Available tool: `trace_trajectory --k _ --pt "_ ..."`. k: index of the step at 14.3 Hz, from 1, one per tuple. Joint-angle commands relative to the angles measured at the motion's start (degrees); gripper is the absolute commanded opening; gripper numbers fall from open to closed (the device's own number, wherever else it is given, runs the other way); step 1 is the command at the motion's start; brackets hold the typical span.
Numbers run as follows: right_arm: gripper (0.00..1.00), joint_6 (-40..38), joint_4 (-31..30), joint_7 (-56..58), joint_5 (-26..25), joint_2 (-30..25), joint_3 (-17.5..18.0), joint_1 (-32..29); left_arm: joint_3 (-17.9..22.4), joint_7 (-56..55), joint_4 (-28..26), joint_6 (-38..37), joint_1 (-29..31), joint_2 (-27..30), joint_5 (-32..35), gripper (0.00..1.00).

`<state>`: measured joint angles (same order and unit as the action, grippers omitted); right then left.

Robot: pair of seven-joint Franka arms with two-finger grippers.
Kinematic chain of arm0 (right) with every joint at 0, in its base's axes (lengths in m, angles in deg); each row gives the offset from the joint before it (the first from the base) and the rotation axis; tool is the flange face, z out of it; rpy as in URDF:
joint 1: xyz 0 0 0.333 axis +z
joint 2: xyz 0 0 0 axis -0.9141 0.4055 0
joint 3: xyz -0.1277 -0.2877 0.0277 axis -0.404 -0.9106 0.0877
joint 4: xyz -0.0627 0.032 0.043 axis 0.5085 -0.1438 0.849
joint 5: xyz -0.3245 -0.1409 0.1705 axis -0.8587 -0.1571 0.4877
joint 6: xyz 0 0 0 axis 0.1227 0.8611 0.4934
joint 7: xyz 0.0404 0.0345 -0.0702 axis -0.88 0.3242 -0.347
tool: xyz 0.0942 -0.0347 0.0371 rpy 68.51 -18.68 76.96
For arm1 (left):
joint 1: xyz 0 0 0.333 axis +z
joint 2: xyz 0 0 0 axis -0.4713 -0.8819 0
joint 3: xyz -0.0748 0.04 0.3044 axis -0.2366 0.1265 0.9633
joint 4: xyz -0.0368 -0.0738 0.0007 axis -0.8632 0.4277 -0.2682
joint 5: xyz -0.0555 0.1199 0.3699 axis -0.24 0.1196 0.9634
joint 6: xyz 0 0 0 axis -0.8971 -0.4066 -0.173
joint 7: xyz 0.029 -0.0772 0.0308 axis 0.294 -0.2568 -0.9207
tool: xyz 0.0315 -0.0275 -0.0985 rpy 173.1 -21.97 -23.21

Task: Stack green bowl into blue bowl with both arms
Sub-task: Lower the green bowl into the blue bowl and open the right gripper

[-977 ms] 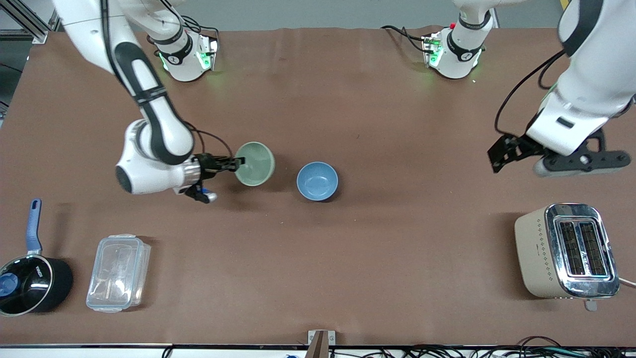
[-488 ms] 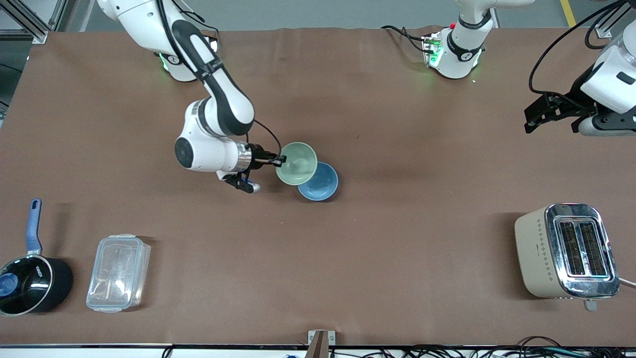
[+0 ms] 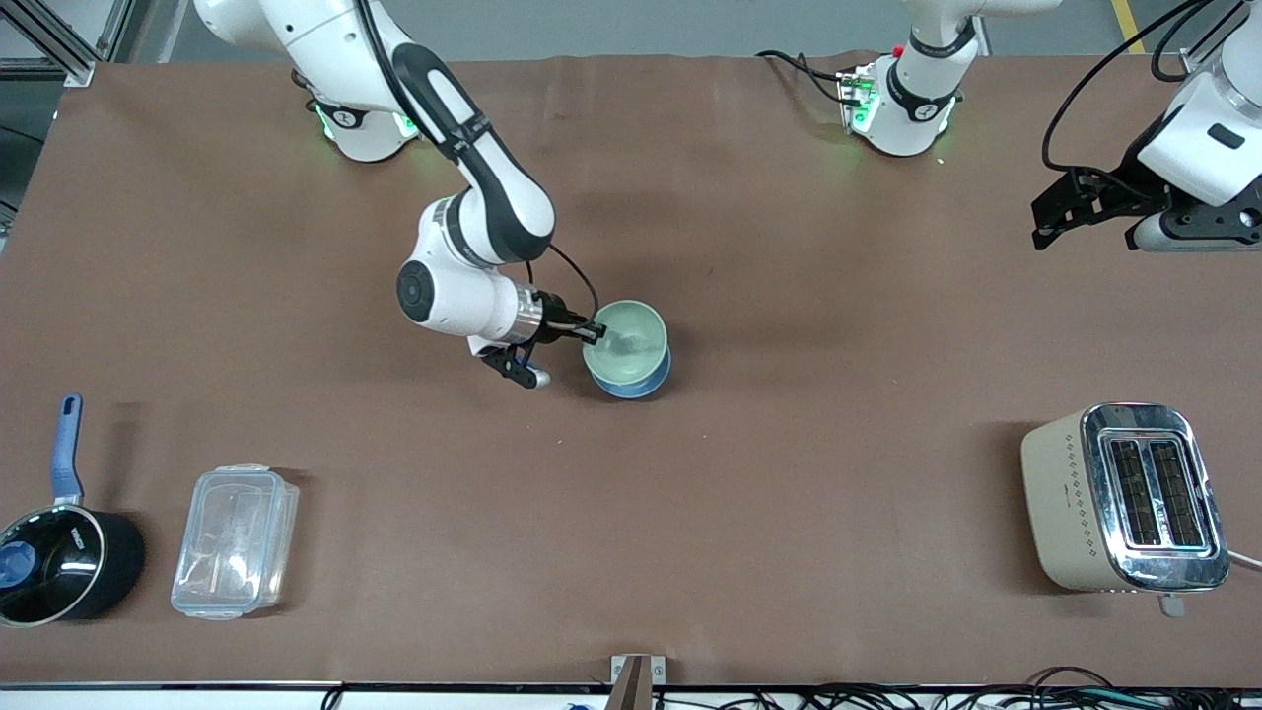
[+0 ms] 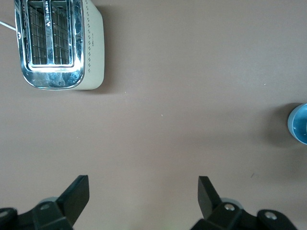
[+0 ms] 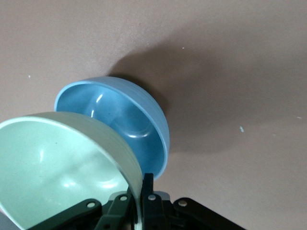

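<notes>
My right gripper (image 3: 595,333) is shut on the rim of the pale green bowl (image 3: 627,342) and holds it just over the blue bowl (image 3: 643,381), which sits mid-table and shows only as a crescent below it. In the right wrist view the green bowl (image 5: 62,167) is pinched at its rim by the gripper (image 5: 142,191), with the blue bowl (image 5: 120,120) close under it. My left gripper (image 3: 1070,207) is open and empty, up in the air at the left arm's end of the table; its wrist view shows it (image 4: 144,191) over bare table.
A beige and chrome toaster (image 3: 1124,498) stands near the front at the left arm's end. A clear plastic container (image 3: 235,540) and a black saucepan with a blue handle (image 3: 59,557) lie near the front at the right arm's end.
My right gripper has carried the green bowl toward the left arm's end, from beside the blue bowl to right over it. The left gripper has lifted away toward its own end.
</notes>
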<state>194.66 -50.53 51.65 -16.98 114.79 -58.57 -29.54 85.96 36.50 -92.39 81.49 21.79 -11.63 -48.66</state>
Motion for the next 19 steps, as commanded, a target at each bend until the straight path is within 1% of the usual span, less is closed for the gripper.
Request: trace_trajectory --k 1,3,5,7,10,12,13,15,16,18,19 --pt "0.04 0.68 2.25 -0.67 1.36 1.63 -0.59 0.64 0.32 2.00 -0.86 0.06 0.00 1.08 -0.33 1.00" --pt "0.05 2.17 2.43 -0.75 1.44 2.51 -0.59 1.25 0.32 2.00 -0.86 0.06 -0.08 0.90 0.02 1.00" --pt "0.12 2.80 2.52 -0.67 1.36 2.96 -0.59 1.52 0.32 2.00 -0.77 0.06 0.00 0.82 0.02 1.00" --pt "0.12 2.80 2.61 -0.67 1.36 3.05 -0.59 1.52 0.32 2.00 -0.60 0.06 0.01 0.73 -0.24 1.00" --pt "0.08 2.80 2.61 -0.49 1.27 3.05 -0.68 1.52 0.32 1.91 -0.51 0.06 0.01 0.55 -0.24 1.00" --pt "0.08 2.88 2.61 -0.40 1.18 3.05 -0.68 1.52 0.32 2.09 -0.51 -0.03 0.18 0.55 -0.33 1.00" --pt "0.12 2.80 2.61 -0.32 1.01 3.05 -0.68 1.52 0.32 2.00 -0.51 -0.03 0.18 0.64 -0.41 1.00" --pt "0.28 2.19 2.61 -0.05 0.74 2.96 -0.76 1.34 0.32 2.00 -0.51 -0.11 0.18 0.64 -0.41 1.00" --pt "0.33 2.01 2.61 -0.05 0.74 2.87 -0.76 1.08 0.32 2.00 -0.51 -0.11 0.18 0.64 -0.41 1.00" --pt "0.39 1.66 2.61 -0.14 0.74 2.08 -0.76 0.64 0.32 2.09 -0.51 -0.20 0.18 0.73 -0.50 1.00" --pt "0.39 0.18 2.70 -0.31 0.74 1.47 -0.94 0.64 0.32 2.09 -0.51 -0.20 0.27 0.81 -0.50 1.00"
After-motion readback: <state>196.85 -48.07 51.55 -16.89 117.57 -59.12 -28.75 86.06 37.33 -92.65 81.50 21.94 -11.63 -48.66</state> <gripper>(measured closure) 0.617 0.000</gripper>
